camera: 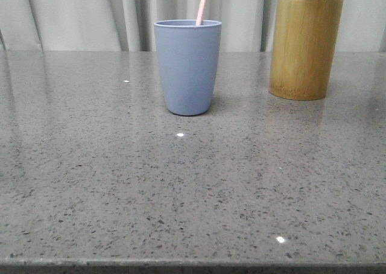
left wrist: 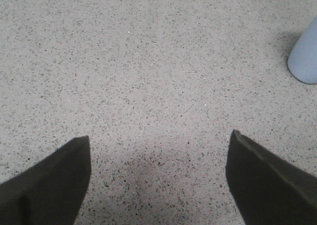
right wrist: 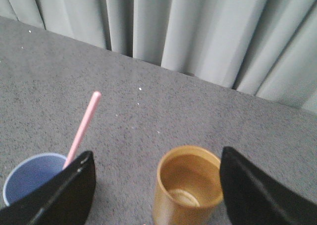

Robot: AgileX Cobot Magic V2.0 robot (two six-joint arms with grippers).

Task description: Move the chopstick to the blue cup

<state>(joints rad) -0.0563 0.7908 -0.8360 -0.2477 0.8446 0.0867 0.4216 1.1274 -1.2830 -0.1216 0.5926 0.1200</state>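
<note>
The blue cup stands upright at the middle back of the table. A pale pink chopstick leans inside it and sticks out of its rim. In the right wrist view the chopstick rises from the blue cup. My right gripper is open and empty, high above the table over the bamboo cylinder. My left gripper is open and empty, low over bare table, with the blue cup's base off to one side. Neither gripper shows in the front view.
A tall yellow-brown bamboo cylinder stands at the back right; it looks empty inside. Grey curtains hang behind the speckled grey table, whose front edge runs along the bottom of the front view.
</note>
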